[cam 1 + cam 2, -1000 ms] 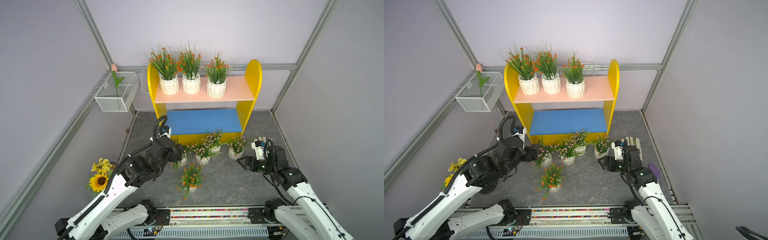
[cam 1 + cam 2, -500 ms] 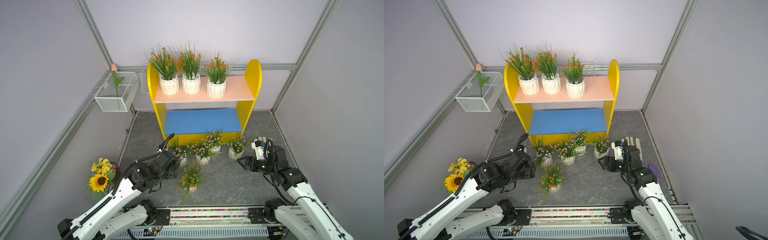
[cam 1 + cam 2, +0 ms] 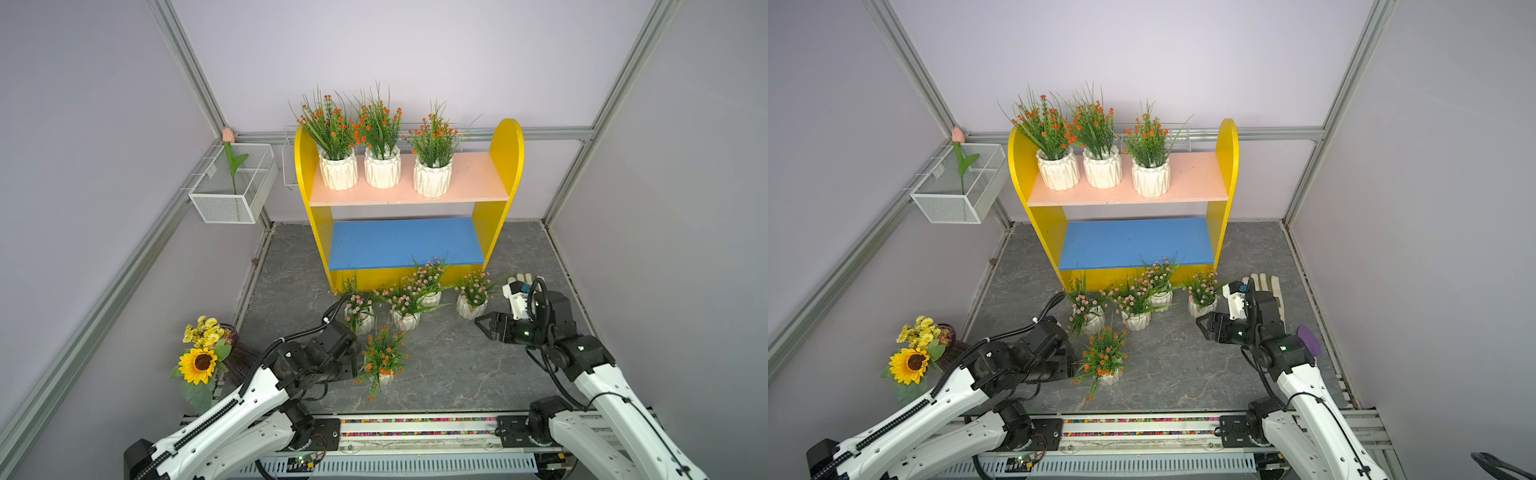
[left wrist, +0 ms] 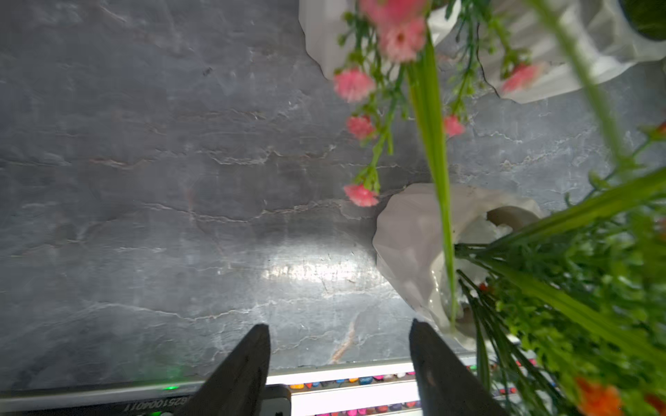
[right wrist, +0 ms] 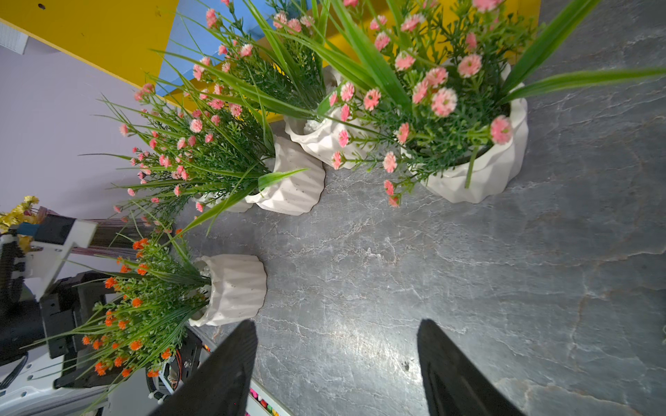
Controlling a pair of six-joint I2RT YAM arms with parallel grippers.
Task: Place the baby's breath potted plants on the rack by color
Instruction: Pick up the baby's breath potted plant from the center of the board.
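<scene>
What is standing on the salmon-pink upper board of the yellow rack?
Three orange-flowered potted plants stand in a row from one end of the upper board; its other end is bare. Whatever lies directly behind their pots is covered.

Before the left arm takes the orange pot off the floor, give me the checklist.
1. Left gripper open and empty: ok.
2. Orange pot between its jaws: not ok, it stands beside one finger.
3. Pot upright: ok.
4. Free space on the upper board: ok.
5. Pink pots clear of the approach: cannot tell, sprigs hang close.
6. Right gripper out of the way: ok, open, apart.
</scene>
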